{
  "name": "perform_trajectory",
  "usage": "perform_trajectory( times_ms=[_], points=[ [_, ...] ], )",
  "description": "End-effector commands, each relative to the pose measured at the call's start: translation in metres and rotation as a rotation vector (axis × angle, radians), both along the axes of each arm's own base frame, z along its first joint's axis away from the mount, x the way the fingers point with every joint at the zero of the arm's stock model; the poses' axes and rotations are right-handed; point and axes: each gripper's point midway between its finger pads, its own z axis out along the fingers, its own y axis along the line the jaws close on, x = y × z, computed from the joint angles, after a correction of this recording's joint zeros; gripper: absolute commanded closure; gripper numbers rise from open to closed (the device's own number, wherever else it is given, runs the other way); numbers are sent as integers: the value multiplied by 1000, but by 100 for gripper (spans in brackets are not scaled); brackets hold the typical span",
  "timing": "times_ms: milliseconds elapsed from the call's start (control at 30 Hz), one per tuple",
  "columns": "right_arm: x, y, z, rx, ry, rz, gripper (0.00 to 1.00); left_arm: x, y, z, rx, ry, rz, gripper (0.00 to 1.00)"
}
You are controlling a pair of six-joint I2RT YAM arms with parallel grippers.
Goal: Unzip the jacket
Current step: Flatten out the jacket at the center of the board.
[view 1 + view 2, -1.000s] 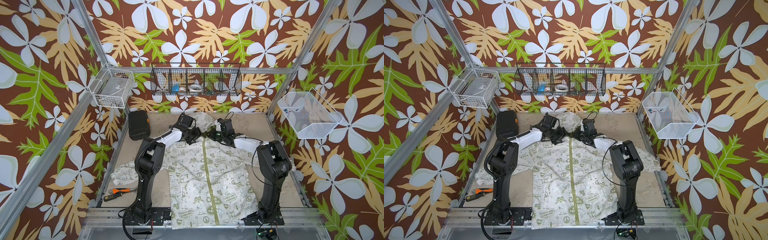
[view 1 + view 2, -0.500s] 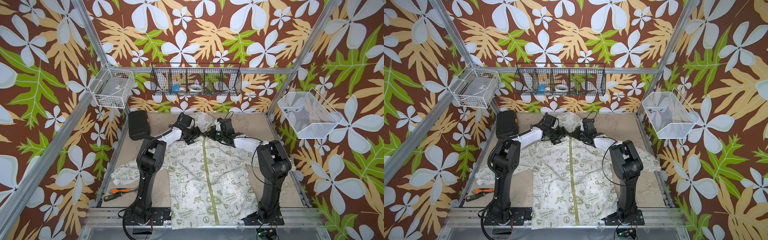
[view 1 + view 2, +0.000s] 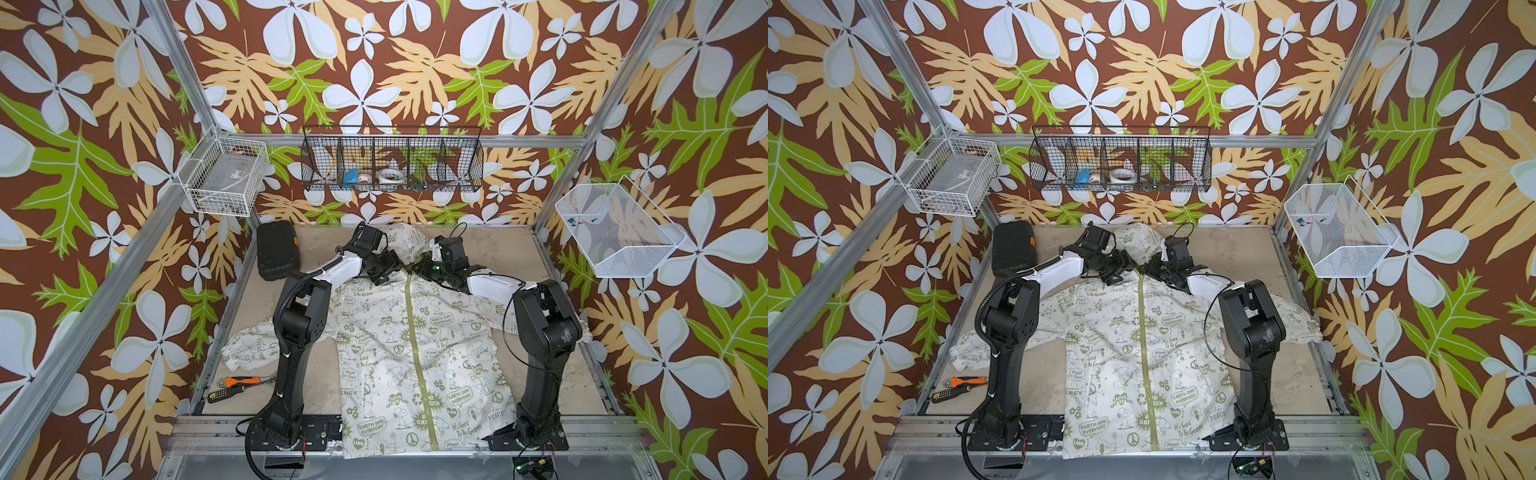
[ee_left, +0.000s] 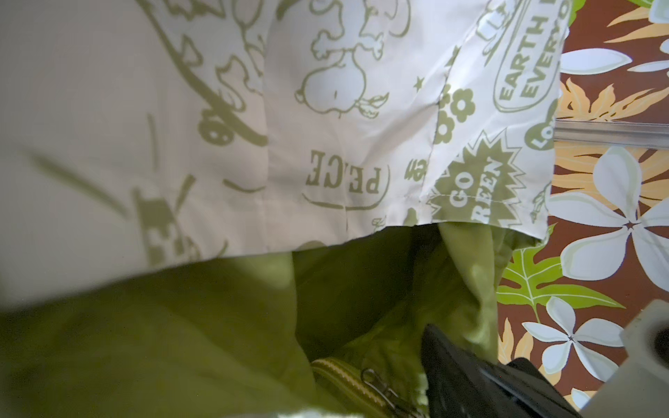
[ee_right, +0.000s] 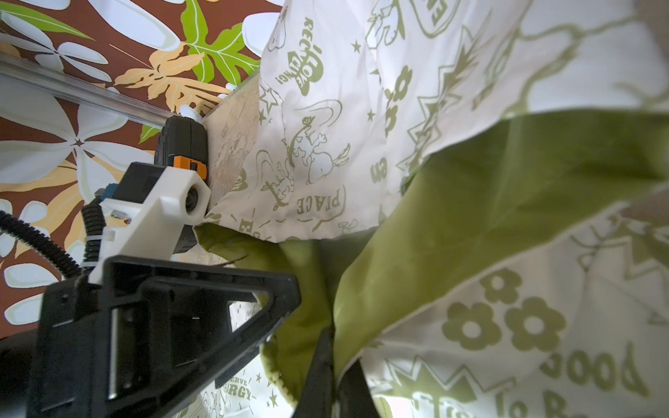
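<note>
Left arm's elbow has edged in toward the jacket (image 3: 374,340) over the last second; right arm and garment unchanged.

Top views: jacket lies flat, front up, on the tabletop (image 3: 478,245), hood (image 3: 409,241) at the far end, hem over the near edge. The zipper (image 3: 417,353) is closed along its full length in both top views. Left hand (image 3: 385,269) and right hand (image 3: 419,270) sit either side of the collar.

Left wrist: one finger (image 4: 470,380) shows, off to the side, so the hand reads as apart. The zipper pull (image 4: 378,383) is just beside it, not clamped. Olive lining is bunched all round.

Right wrist: right hand (image 5: 335,365) is together, pinching the collar's olive edge.

Risks, my read:
- Left hand closes on loose lining instead of the small pull.
- Lining gets dragged into the slider and jams it.
- The right hand's thin pinch slips, so the whole jacket slides instead of unzipping.
</note>
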Motion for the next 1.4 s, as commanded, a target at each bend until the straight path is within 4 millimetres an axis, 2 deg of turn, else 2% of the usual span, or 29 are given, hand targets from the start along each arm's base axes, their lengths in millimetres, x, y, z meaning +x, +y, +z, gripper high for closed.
perform_trajectory(
  times_ms=[0, 200, 233, 433, 500, 600, 733, 900, 1067, 1200, 1300, 1367],
  points=[
    [2, -2, -1, -14, -4, -5, 100, -4, 0, 2, -8, 3, -10, 31],
    [4, -4, -2, -9, 4, -10, 100, -3, -2, 14, -26, -24, -18, 63],
    [4, -4, -1, -8, 2, -10, 100, -2, -3, 17, -26, -34, -20, 65],
    [4, -3, 15, 22, -11, -8, 100, -1, -2, 63, -18, -155, -12, 91],
    [0, -3, 18, 35, -12, -9, 100, -10, 0, 74, -5, -194, -4, 96],
    [-12, -9, 20, 50, -14, -26, 100, -35, 5, 72, -4, -216, 25, 100],
    [-36, -12, 14, 54, -1, -21, 99, -76, 8, 51, -24, -220, 67, 100],
    [-82, -20, -13, 35, 41, -24, 96, -127, 21, 20, -50, -228, 150, 100],
    [-134, -39, -45, -14, 90, -52, 87, -161, 37, -4, -63, -249, 216, 100],
    [-164, -57, -66, -50, 135, -71, 75, -185, 33, -33, -77, -208, 206, 100],
    [-177, -66, -68, -112, 155, -57, 70, -198, 23, -46, -97, -199, 180, 100],
    [-180, -71, -58, -150, 137, -41, 70, -202, 16, -49, -112, -205, 165, 100]
  ],
)
